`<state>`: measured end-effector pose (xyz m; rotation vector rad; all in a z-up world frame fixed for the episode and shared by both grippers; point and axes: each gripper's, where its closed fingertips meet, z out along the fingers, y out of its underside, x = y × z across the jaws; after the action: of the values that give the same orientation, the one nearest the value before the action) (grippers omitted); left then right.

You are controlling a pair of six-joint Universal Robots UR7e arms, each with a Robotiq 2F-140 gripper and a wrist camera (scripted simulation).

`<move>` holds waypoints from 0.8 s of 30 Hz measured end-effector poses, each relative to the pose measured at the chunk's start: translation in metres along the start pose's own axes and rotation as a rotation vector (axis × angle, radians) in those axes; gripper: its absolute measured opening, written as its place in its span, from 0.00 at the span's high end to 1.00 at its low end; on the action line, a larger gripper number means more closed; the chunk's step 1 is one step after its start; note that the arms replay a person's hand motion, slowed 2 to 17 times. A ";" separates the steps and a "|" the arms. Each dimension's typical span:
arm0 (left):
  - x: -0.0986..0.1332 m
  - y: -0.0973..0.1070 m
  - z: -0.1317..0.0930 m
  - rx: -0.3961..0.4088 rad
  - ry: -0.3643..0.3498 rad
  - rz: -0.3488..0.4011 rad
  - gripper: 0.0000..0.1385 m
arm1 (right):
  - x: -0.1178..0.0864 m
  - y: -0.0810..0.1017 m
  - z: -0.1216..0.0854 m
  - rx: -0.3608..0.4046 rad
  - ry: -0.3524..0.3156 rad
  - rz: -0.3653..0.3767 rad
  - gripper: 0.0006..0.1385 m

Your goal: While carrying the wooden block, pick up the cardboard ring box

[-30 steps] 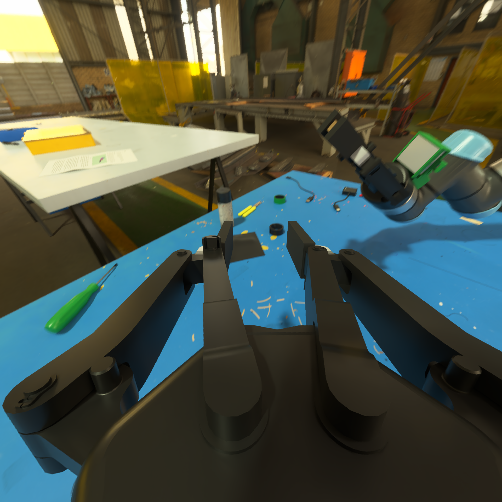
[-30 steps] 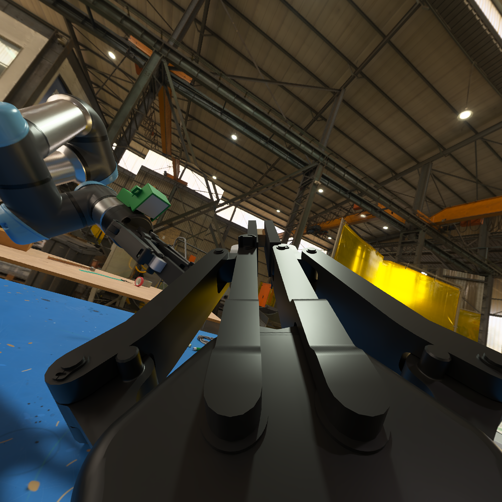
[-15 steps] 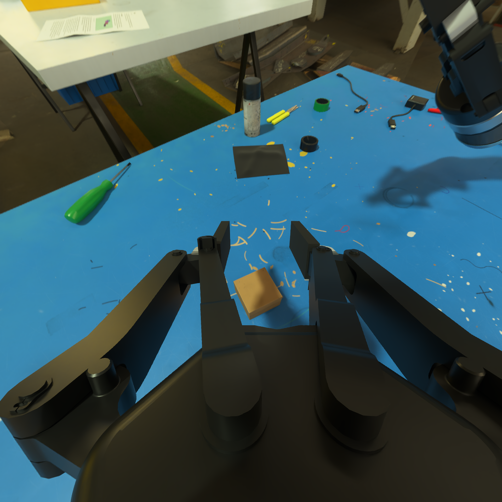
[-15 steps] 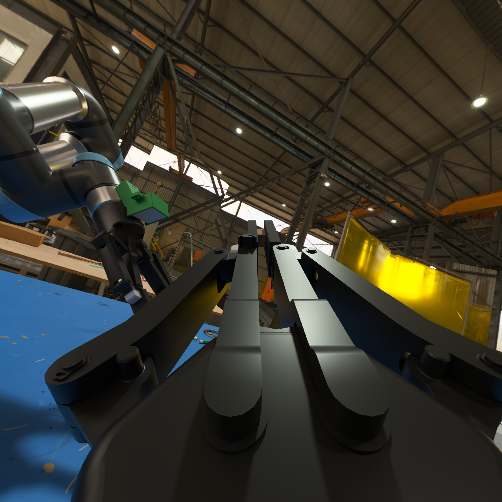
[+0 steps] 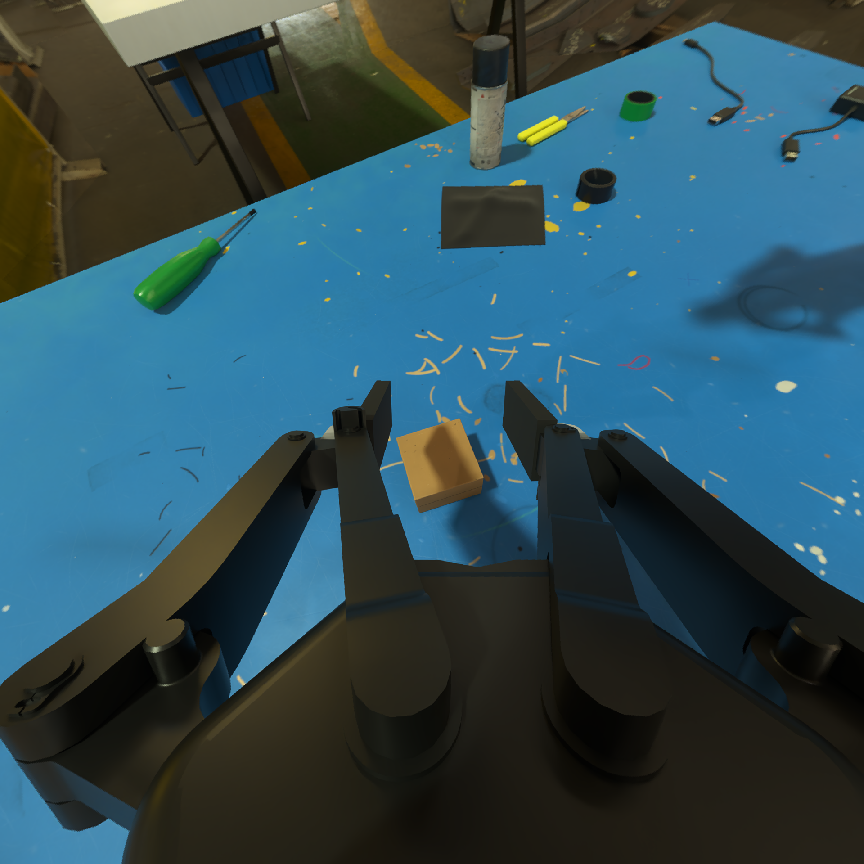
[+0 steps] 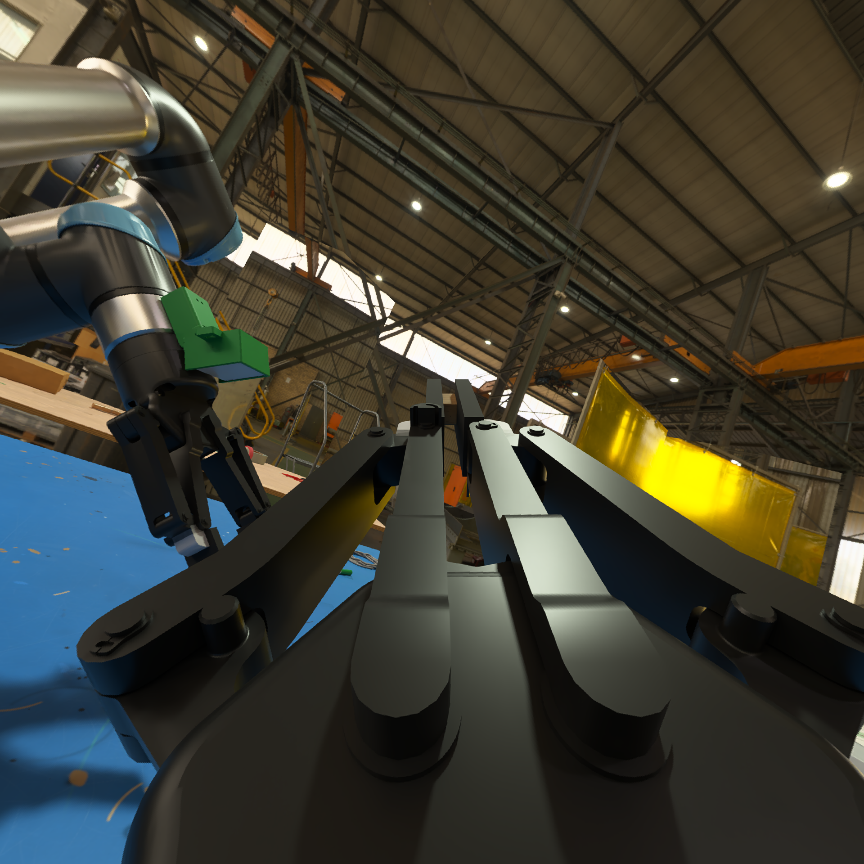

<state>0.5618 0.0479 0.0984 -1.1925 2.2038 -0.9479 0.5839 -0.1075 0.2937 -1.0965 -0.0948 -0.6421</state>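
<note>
A: The left gripper [image 5: 446, 411] hangs wide open, holding nothing, over the cardboard ring box [image 5: 439, 463] on the blue table [image 5: 234, 374].

B: The right gripper [image 6: 448, 397], nearly closed, pinches the wooden block [image 6: 449, 405].

A: The black sheet [image 5: 493, 216], spray can [image 5: 487, 103] and green screwdriver [image 5: 180, 271] lie well apart.

Cardboard ring box [image 5: 439, 465], small, tan, square, closed, seam line low on its side, lying flat on the blue tabletop [image 5: 280, 355], turned slightly askew, partly shadowed, wooden block [image 6: 449, 401], pale sliver visible, raised above the table
</note>
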 end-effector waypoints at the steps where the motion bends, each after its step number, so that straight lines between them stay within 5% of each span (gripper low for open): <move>1: 0.000 0.001 0.002 -0.004 -0.013 -0.002 0.53 | 0.000 0.000 0.000 -0.002 0.000 -0.003 0.95; 17: -0.011 0.020 0.025 -0.087 -0.234 -0.013 0.47 | -0.004 0.007 0.000 -0.014 0.003 0.012 0.95; 24: -0.014 0.028 0.032 -0.089 -0.272 -0.036 0.47 | -0.005 0.009 -0.002 -0.016 0.009 0.021 0.95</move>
<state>0.5752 0.0592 0.0574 -1.3208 2.0306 -0.6623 0.5842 -0.1045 0.2837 -1.1089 -0.0701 -0.6304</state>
